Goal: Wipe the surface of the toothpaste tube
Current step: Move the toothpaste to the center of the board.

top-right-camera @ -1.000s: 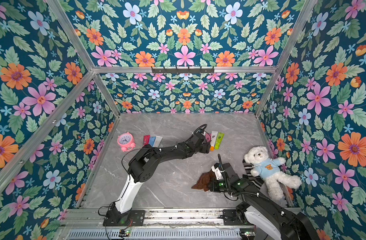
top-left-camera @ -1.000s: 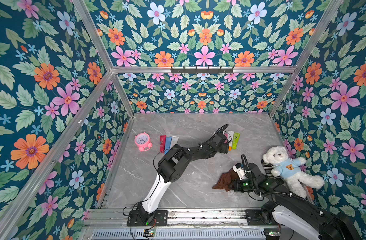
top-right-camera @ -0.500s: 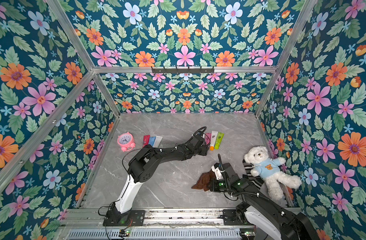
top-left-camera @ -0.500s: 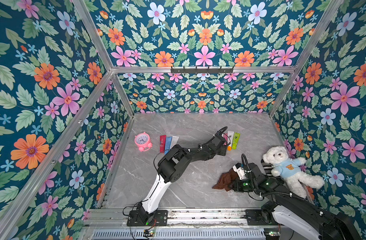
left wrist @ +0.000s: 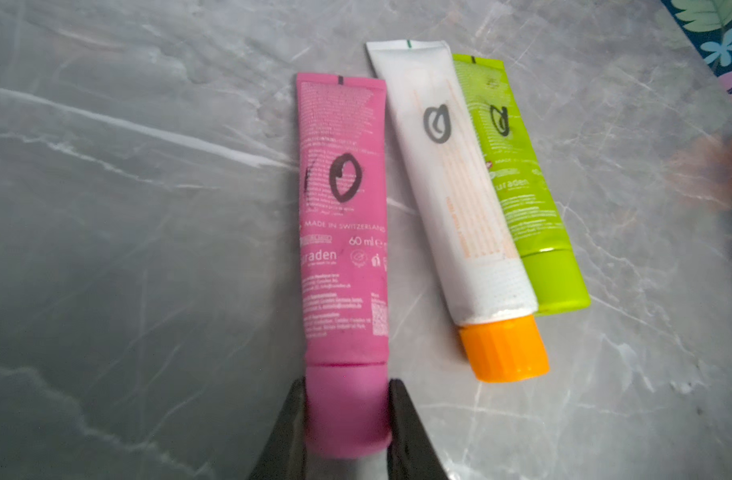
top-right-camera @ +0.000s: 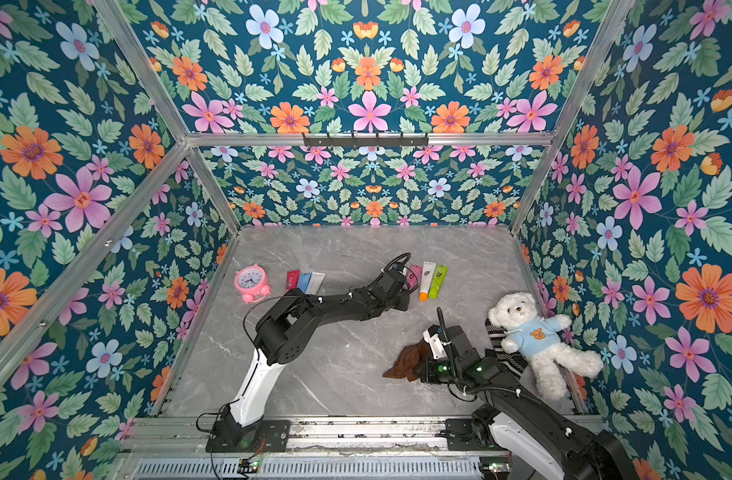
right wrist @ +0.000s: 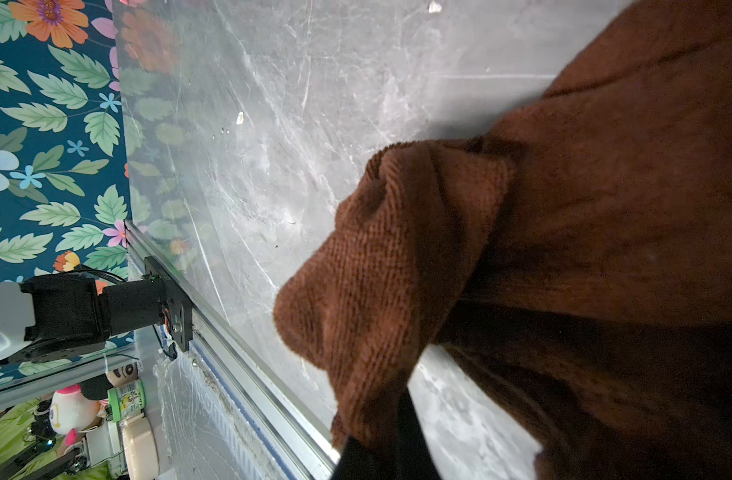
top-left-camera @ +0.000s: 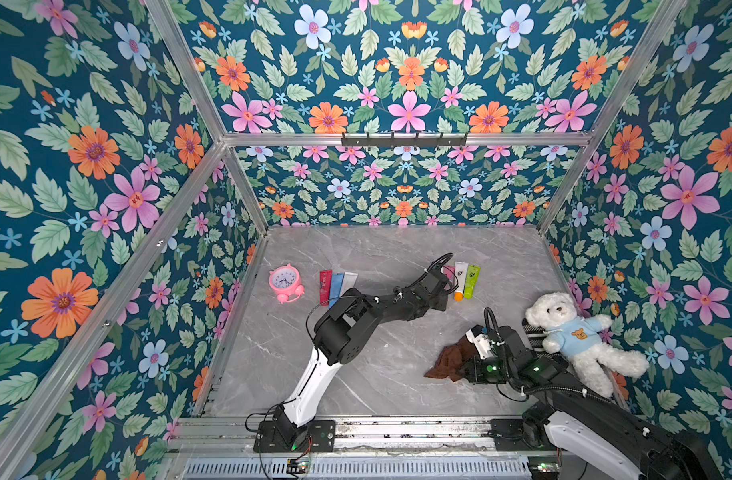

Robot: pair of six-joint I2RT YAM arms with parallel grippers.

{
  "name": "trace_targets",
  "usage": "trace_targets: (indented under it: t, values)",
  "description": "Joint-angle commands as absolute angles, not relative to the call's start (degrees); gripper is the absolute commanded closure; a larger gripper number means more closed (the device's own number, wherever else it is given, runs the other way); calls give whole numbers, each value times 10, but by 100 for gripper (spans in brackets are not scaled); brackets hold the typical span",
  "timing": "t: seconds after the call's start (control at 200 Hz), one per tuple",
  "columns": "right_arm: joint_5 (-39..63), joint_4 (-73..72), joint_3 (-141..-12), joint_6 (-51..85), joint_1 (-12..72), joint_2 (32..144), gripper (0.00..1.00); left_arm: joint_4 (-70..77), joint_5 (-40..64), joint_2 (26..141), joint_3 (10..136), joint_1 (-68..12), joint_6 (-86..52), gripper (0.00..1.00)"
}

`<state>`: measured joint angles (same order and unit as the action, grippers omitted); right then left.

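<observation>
1. Toothpaste tube (left wrist: 343, 249), pink, flat and matte, lies on the glossy grey veined tabletop (left wrist: 127, 208), toward the back, beside 2 others.
2. Fluffy white teddy bear (top-left-camera: 572, 332) in a blue top sprawls by the right wall.
3. Brown ribbed terry cloth (right wrist: 397, 270) bunches in the right gripper (right wrist: 391, 436), whose jaws are pressed together on it.
4. White tube (left wrist: 451, 187) with a ridged orange cap touches the lime tube (left wrist: 522, 187).
5. Left gripper (left wrist: 347, 384) pinches the toothpaste tube's smooth round cap.
</observation>
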<state>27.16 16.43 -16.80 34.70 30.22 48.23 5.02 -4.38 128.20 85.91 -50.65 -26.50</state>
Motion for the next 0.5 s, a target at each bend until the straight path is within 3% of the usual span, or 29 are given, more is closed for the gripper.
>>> trace_targets:
  t: [0.0,0.3,0.495]
  values:
    - [268,163,-168,349,303,477,100,52,-56,1254,830,-504,-246,86]
    - [258,157,-177,341,302,480,100,89,-35,1145,712,-502,-200,93]
    - [271,130,-194,321,277,515,100,107,-13,1028,561,-507,-192,94]
